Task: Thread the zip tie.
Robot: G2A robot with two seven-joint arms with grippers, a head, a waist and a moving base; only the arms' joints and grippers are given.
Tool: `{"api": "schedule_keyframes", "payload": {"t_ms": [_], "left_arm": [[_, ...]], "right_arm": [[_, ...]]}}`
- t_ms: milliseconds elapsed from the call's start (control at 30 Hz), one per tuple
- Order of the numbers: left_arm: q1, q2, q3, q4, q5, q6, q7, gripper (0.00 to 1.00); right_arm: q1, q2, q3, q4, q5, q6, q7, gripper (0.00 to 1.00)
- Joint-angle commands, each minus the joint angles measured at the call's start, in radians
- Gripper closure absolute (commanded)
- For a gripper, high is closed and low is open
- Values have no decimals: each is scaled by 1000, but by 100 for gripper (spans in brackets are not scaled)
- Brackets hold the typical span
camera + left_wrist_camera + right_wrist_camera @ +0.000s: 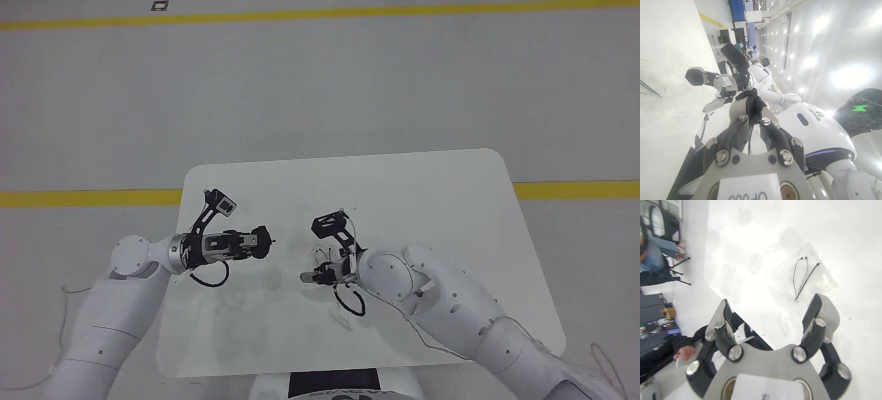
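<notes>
My left gripper is shut on a black zip tie, whose thin strap runs back between the fingers toward the wrist. In the top view this gripper hovers over the left middle of the white table. Facing it a short way to the right is my right gripper. That gripper is open, with nothing between its ribbed pads. From the left wrist it also shows spread wide, just beyond the tie's tip.
A clear flat tray lies on the table beyond the right gripper and holds spare black zip ties. Its corner is also seen from the left wrist. The table's edge runs close to the right gripper.
</notes>
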Motion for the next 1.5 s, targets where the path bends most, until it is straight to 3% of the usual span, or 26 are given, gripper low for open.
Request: {"api": "schedule_keyframes", "payload": {"t_ms": [0, 133, 300, 633, 833, 1067, 1200, 1467], "left_arm": [[0, 0, 0, 0, 0, 0, 0, 100], [0, 0, 0, 0, 0, 0, 0, 100], [0, 0, 0, 0, 0, 0, 0, 100], [0, 0, 0, 0, 0, 0, 0, 100], [0, 0, 0, 0, 0, 0, 0, 100], [0, 0, 0, 0, 0, 0, 0, 100], [0, 0, 0, 0, 0, 0, 0, 100], [0, 0, 0, 0, 0, 0, 0, 100]], "right_arm": [[16, -19, -13, 8, -48, 0, 29, 0], [42, -67, -32, 21, -127, 0, 107, 0], [36, -119, -8, 45, -222, 0, 184, 0], [28, -121, -18, 55, -236, -15, 158, 0], [59, -145, -56, 86, -319, 0, 184, 0], [59, -147, -55, 87, -321, 0, 182, 0], [44, -147, -59, 81, -336, -32, 150, 0], [46, -156, -57, 87, -363, -20, 150, 0]]}}
